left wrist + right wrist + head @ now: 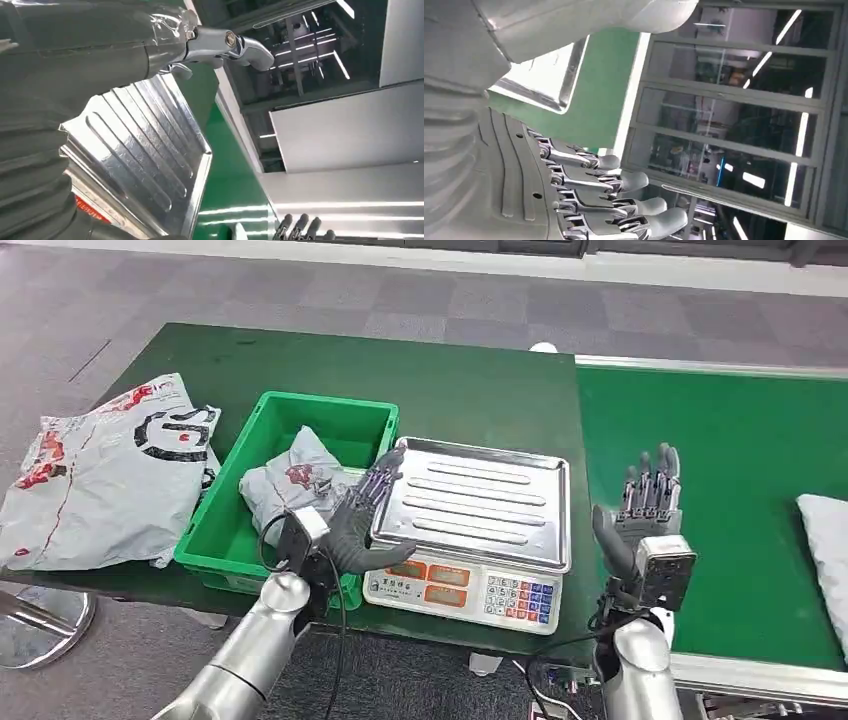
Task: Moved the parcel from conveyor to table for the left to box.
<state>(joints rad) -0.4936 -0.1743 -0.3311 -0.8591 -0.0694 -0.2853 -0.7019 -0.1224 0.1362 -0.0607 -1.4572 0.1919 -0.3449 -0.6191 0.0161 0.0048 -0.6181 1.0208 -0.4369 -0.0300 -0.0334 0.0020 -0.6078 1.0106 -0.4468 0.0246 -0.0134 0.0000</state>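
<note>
Right robot hand (648,502) up over the near edge of the green conveyor (720,490), fingers straight and apart, holding nothing. Left robot hand (362,515) also spread and empty, fingertips at the left rim of the steel scale tray (480,502), between it and the green crate (300,455). Target looks like the white parcel (826,550) at the far right of the conveyor, cut by the frame edge, well apart from the right robot hand. One crumpled grey mailer (292,480) already sits in the crate; a bigger grey poly bag (105,475) lies flat on the table (450,380) left of it.

Risks, as I judge them: long sideways reach for the right robot hand, so a grip on the parcel's edge alone could let it sag or slip off; a soft bag gives little to close on. The carry path crosses the scale (470,590), so a low swing may clip the tray. Left robot hand parked at the tray rim could be bumped or nudge the tray.

Surface: dark green cloth-covered table butted against the brighter green conveyor with a metal side rail. Room: grey carpet tile floor; wrist views show glass partitions and ceiling strip lights.
</note>
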